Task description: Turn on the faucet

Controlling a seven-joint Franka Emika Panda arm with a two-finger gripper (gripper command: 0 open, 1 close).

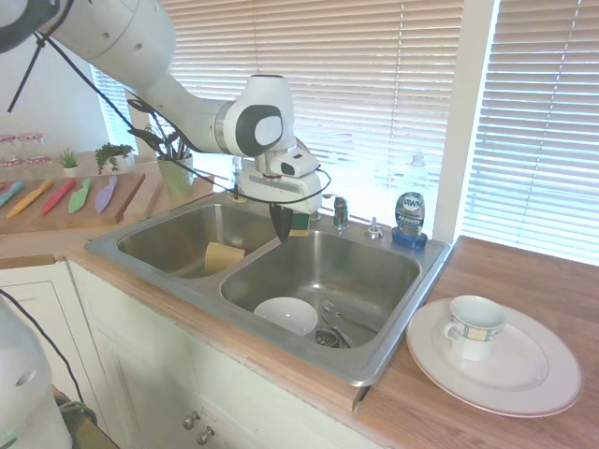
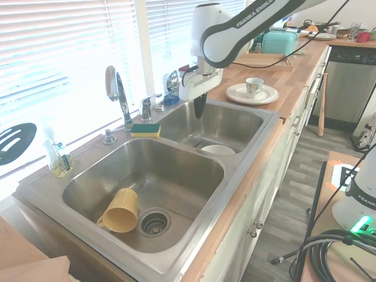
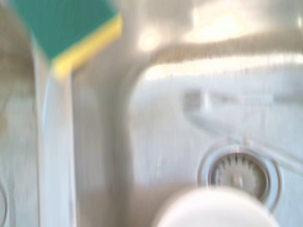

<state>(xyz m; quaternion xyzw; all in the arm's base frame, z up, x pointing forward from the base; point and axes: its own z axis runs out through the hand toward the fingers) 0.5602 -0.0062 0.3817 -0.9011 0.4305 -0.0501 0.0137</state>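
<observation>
The chrome faucet's arched spout point(image 2: 116, 88) rises behind the divider between the two basins; in the first exterior view my arm hides most of it. Its small lever handle point(image 1: 340, 211) point(image 2: 147, 104) stands on the sink's back rim, untouched. My gripper point(image 1: 282, 232) point(image 2: 200, 113) points down over the back corner of the right basin, beside the green-and-yellow sponge point(image 1: 299, 223) point(image 2: 145, 129) point(image 3: 66, 28), a short way from the lever. Its dark fingers look pressed together and hold nothing.
A blue soap bottle point(image 1: 409, 215) and a short chrome cap point(image 1: 374, 227) stand on the rim past the lever. A white bowl point(image 1: 285, 315) lies in the right basin, a yellow cup point(image 2: 120, 210) in the left. A plate point(image 1: 524, 383) with a mug sits on the counter.
</observation>
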